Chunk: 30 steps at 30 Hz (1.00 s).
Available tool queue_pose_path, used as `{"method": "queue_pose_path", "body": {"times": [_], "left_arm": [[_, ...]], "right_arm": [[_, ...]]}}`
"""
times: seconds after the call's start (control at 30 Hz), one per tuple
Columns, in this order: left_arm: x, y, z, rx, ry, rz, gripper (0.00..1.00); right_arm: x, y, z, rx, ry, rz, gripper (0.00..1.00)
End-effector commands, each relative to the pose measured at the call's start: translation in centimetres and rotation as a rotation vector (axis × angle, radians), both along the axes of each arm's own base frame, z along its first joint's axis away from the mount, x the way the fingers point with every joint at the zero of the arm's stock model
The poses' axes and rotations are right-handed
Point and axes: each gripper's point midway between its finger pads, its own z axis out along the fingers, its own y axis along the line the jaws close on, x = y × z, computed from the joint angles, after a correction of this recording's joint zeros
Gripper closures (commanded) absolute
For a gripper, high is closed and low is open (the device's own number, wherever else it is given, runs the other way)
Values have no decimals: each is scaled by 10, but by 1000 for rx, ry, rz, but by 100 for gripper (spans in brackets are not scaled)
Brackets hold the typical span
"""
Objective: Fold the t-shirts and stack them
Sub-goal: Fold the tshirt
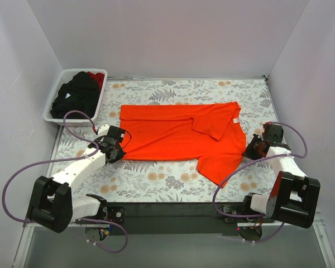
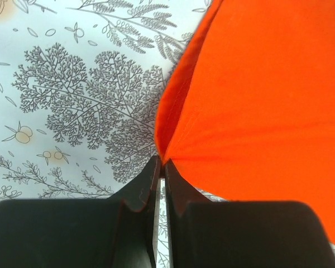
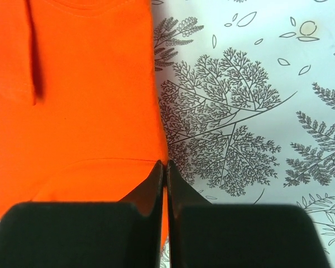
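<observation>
While stretched low at opposite sides, left hand [image 2: 161, 163] and right hand [image 3: 163, 164] pinch the orange shirt [image 1: 173, 137]

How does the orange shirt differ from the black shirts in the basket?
The orange shirt lies spread on the table, one sleeve folded in; the black shirts sit bunched in the white basket. The orange shirt is pinched by the left gripper and right gripper; the black shirts are untouched. Both are cloth garments.
</observation>
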Motion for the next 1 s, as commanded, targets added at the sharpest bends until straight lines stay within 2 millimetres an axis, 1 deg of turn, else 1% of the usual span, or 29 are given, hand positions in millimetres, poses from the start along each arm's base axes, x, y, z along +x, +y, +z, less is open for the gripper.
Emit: {"method": "queue_pose_path", "body": {"times": [0.0, 0.03, 0.1, 0.13, 0.17, 0.2, 0.23, 0.27, 0.3, 0.33, 0.37, 0.4, 0.47, 0.5, 0.53, 0.57, 0.6, 0.63, 0.7, 0.73, 0.8, 0.83, 0.9, 0.93, 0.97], "left_arm": [[13, -1, 21, -18, -46, 8, 100], [20, -3, 25, -15, -49, 5, 100], [29, 0, 27, -13, -49, 11, 100], [37, 0, 26, -13, -46, 14, 100], [42, 1, 25, -16, -45, 18, 100], [47, 6, 24, -22, -39, 31, 100], [53, 7, 25, -26, -46, 30, 100], [61, 9, 23, -28, -41, 35, 100], [66, 14, 23, -33, -41, 52, 100], [72, 14, 24, -41, -47, 47, 100], [81, 14, 28, -45, -57, 49, 100], [86, 17, 23, -40, -41, 55, 100], [97, 18, 23, -34, -42, 51, 100], [107, 18, 22, -35, -41, 53, 100], [112, 18, 22, -35, -42, 51, 100], [116, 18, 20, -30, -38, 51, 100], [125, 18, 24, -30, -49, 52, 100], [128, 18, 18, -23, -31, 54, 100], [135, 20, 16, -13, -30, 62, 100], [140, 20, 14, -11, -27, 62, 100], [145, 20, 14, -1, -28, 61, 100], [151, 20, 17, -1, -37, 61, 100], [156, 21, 14, 13, -31, 58, 100], [160, 20, 17, 12, -39, 57, 100], [162, 20, 13, 14, -29, 51, 100]], "right_arm": [[9, 3, 20, 32, -49, -11, 99], [20, 2, 31, 38, -79, -14, 99], [31, 3, 38, 61, -91, -15, 99], [41, 1, 48, 62, -113, -16, 99], [48, 2, 52, 67, -122, -11, 99], [53, 3, 49, 88, -107, -9, 99], [58, 4, 51, 93, -109, -5, 99], [68, 3, 59, 96, -129, -3, 99], [72, 3, 55, 112, -112, -5, 99], [77, 3, 58, 115, -117, -4, 99], [86, 1, 64, 115, -133, -4, 99], [91, 1, 62, 121, -123, -2, 99], [99, 0, 63, 129, -122, -3, 99], [109, 0, 65, 141, -126, 3, 99], [112, 0, 64, 146, -123, 7, 99], [116, 1, 59, 155, -109, 11, 99], [122, 1, 62, 156, -116, 18, 99], [126, 1, 62, 160, -116, 24, 99], [129, 1, 53, 172, -92, 38, 99], [133, 1, 54, 171, -94, 41, 99], [135, -2, 48, 158, -80, 39, 99], [138, -4, 47, 150, -82, 37, 99], [139, -7, 42, 132, -70, 34, 99], [139, -9, 41, 127, -67, 30, 99], [139, -10, 38, 123, -59, 26, 99]]}}
